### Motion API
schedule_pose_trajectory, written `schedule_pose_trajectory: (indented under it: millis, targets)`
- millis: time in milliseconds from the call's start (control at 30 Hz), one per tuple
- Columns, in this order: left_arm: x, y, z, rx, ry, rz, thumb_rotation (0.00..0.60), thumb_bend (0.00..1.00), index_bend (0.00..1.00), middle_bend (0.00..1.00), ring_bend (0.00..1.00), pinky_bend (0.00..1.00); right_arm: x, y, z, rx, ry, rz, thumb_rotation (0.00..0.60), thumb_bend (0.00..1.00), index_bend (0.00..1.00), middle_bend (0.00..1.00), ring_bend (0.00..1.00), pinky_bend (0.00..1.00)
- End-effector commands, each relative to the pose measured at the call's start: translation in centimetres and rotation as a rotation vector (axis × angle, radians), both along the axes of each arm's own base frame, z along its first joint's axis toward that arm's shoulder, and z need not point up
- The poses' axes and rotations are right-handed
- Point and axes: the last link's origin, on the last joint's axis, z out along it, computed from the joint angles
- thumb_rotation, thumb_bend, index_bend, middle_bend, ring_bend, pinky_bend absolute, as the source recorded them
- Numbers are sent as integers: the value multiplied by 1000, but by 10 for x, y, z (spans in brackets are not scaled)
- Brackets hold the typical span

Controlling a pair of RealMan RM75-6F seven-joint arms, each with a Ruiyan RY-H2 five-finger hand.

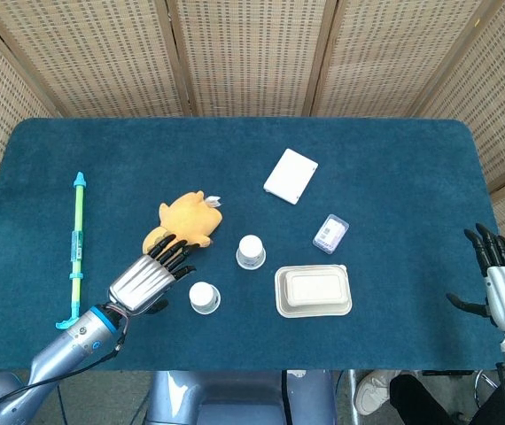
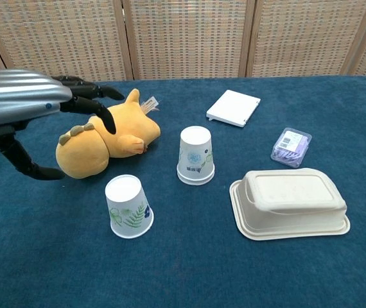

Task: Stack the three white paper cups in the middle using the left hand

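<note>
Two upside-down white paper cup shapes stand mid-table. The nearer cup [image 2: 128, 206] [image 1: 204, 297] has a leaf print. Behind and right of it is a stack of cups [image 2: 196, 154] [image 1: 251, 251], a second rim showing at its base. My left hand [image 1: 147, 279] [image 2: 35, 110] hovers open left of the nearer cup, fingers spread, holding nothing, partly in front of the toy in the chest view. My right hand [image 1: 501, 282] hangs open off the table's right edge, seen only in the head view.
A yellow plush toy [image 2: 106, 141] lies left of the stack. A beige lidded food box [image 2: 290, 203] sits right of the cups, a small clear packet [image 2: 291, 147] and a white flat box [image 2: 233, 107] behind it. A green-blue toy stick lies far left.
</note>
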Motion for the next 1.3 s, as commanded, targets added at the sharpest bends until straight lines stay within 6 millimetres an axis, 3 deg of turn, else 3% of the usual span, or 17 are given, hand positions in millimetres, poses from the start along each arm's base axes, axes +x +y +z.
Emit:
schedule_pose_trajectory:
  millis: [33, 567, 967, 1100, 1300]
  targets:
    - [-4, 3, -9, -10, 10, 18, 600, 264, 240, 0, 0, 0, 0, 0, 0, 1, 1, -1, 600, 67, 0, 0, 0, 25]
    - [8, 16, -55, -77, 40, 45, 600, 263, 231, 0, 0, 0, -3, 0, 3, -3, -14, -7, 600, 67, 0, 0, 0, 25]
    - [10, 19, -79, -93, 72, 63, 600, 271, 426, 0, 0, 0, -2, 2, 7, -11, -29, 1, 600, 67, 4, 0, 0, 24]
    - [12, 17, -79, -89, 68, 51, 600, 278, 454, 0, 0, 0, -2, 2, 7, -12, -30, 4, 600, 67, 5, 0, 0, 24]
    - [26, 16, -60, -61, 15, 17, 600, 278, 454, 0, 0, 0, -2, 2, 6, -8, -29, 5, 600, 67, 7, 0, 0, 24]
